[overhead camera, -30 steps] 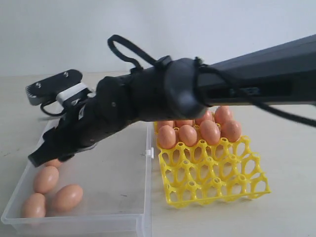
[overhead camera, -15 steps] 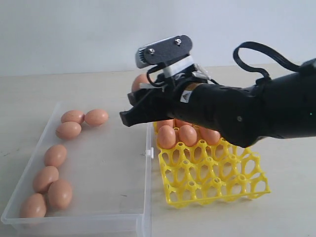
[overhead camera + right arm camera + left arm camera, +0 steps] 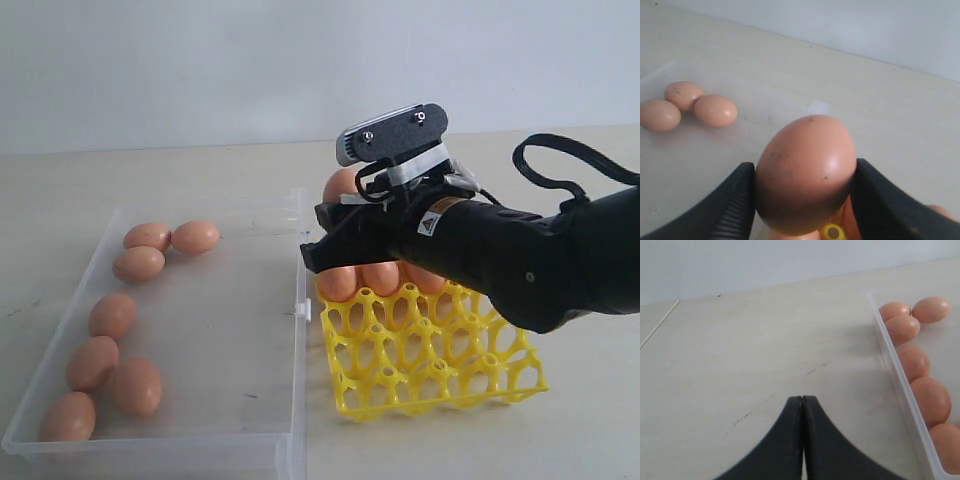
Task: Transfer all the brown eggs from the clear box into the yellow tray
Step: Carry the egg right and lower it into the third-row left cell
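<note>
A second ago my right hand (image 3: pixel 330 215) was down in the clear box (image 3: pixel 160 447), which lies toward the left edge of the worktop (image 3: pixel 230 170). Now it has lifted out and swung rightward across the box's wall. It is clamped on one brown egg (image 3: pixel 805 175), finger pads against both flanks, blunt end showing. The egg hangs in the air over the corner of the yellow tray (image 3: pixel 440 385) nearest the box and the far edge, not yet in a cup.

Seven eggs remain in the box (image 3: pixel 112 315), strung along its left wall from the far end to the near corner. The tray's rows toward the far edge hold eggs already (image 3: pixel 380 277), partly hidden by my arm. The three rows toward the near edge are open.

So this egg is mid-transfer. I judge I must come toward the near edge to reach a free cup, then lower gently.

My left hand (image 3: pixel 802 405) is closed on nothing, over bare worktop just outside the box.
</note>
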`<state>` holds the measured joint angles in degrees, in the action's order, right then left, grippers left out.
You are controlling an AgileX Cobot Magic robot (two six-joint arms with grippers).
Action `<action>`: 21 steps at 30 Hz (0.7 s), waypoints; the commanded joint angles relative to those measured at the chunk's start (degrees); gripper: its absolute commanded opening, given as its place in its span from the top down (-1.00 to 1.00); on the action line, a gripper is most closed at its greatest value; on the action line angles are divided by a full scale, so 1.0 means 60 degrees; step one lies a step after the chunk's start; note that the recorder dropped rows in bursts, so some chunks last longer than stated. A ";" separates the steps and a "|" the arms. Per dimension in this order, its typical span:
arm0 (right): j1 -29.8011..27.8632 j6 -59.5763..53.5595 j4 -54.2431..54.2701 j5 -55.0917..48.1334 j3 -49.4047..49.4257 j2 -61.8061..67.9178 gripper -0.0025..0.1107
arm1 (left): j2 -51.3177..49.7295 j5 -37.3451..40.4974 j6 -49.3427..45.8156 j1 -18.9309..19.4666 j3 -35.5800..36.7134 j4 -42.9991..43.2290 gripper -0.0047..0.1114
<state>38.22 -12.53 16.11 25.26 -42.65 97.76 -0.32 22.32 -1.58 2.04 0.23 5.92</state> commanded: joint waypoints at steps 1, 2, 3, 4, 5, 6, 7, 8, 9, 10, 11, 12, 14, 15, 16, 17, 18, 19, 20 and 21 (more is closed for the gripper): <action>-0.0053 -0.0060 -0.0111 0.0407 0.0036 0.0407 0.96 | 0.0053 -0.0087 0.0042 -0.0072 -0.0038 -0.0023 0.92; -0.0053 -0.0060 -0.0111 0.0407 0.0036 0.0527 0.96 | 0.0053 -0.0087 0.0042 -0.0072 -0.0038 -0.0023 0.92; -0.0035 -0.0018 -0.0111 0.0407 0.0036 0.0635 0.96 | 0.0053 -0.0087 0.0042 -0.0072 -0.0038 -0.0023 0.92; -0.0035 0.0065 -0.0111 0.0407 0.0051 0.0731 0.96 | 0.0053 -0.0087 0.0042 -0.0072 -0.0038 -0.0023 0.92; -0.0035 0.0112 -0.0111 0.0407 0.0073 0.0825 0.96 | 0.0053 -0.0087 0.0042 -0.0072 -0.0038 -0.0023 0.92; -0.0035 0.0203 -0.0111 0.0407 0.0096 0.0876 0.96 | 0.0053 -0.0087 0.0042 -0.0072 -0.0038 -0.0023 0.92; -0.0035 0.0319 -0.0111 0.0375 0.0151 0.0944 0.96 | 0.0053 -0.0087 0.0042 -0.0072 -0.0038 -0.0023 0.92; -0.0035 0.0382 -0.0111 0.0375 0.0210 0.0989 0.96 | 0.0053 -0.0087 0.0042 -0.0072 -0.0038 -0.0023 0.92; -0.0035 0.0382 -0.0111 0.0393 0.0305 0.0990 0.96 | 0.0053 -0.0087 0.0042 -0.0072 -0.0038 -0.0023 0.92; -0.0035 0.0382 -0.0111 0.0393 0.0393 0.1012 0.96 | 0.0053 -0.0087 0.0042 -0.0072 -0.0038 -0.0023 0.92; -0.0035 0.0382 -0.0111 0.0414 0.0481 0.1012 0.96 | 0.0053 -0.0087 0.0042 -0.0072 -0.0038 -0.0023 0.92; -0.0035 0.0382 -0.0128 0.0437 0.0540 0.1012 0.96 | 0.0053 -0.0087 0.0042 -0.0072 -0.0038 -0.0023 0.92; -0.0035 0.0382 -0.0252 0.0575 0.0701 0.1028 0.96 | 0.0053 -0.0087 0.0042 -0.0072 -0.0038 -0.0023 0.92; -0.0035 0.0382 -0.0284 0.0676 0.0787 0.1028 0.96 | 0.0053 -0.0087 0.0042 -0.0072 -0.0038 -0.0023 0.92; -0.0035 0.0382 -0.0321 0.0784 0.0858 0.1028 0.96 | 0.0053 -0.0087 0.0042 -0.0072 -0.0038 -0.0023 0.92; -0.0035 0.0382 -0.0322 0.0832 0.0921 0.1028 0.96 | 0.0053 -0.0087 0.0042 -0.0072 -0.0038 -0.0023 0.92; -0.0035 0.0382 -0.0322 0.0930 0.0955 0.1028 0.96 | 0.0053 -0.0087 0.0042 -0.0072 -0.0038 -0.0023 0.92; -0.0035 0.0382 -0.0343 0.0998 0.1023 0.1028 0.96 | 0.0053 -0.0087 0.0042 -0.0072 -0.0038 -0.0023 0.92; -0.0035 0.0382 -0.0362 0.1124 0.1048 0.1028 0.96 | 0.0053 -0.0087 0.0042 -0.0072 -0.0038 -0.0023 0.92; -0.0035 0.0382 -0.0431 0.1169 0.1064 0.1028 0.96 | 0.0053 -0.0087 0.0042 -0.0072 -0.0038 -0.0023 0.92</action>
<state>38.22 -10.46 14.66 29.62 -36.78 103.96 -0.32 22.32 -1.58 2.04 0.23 5.92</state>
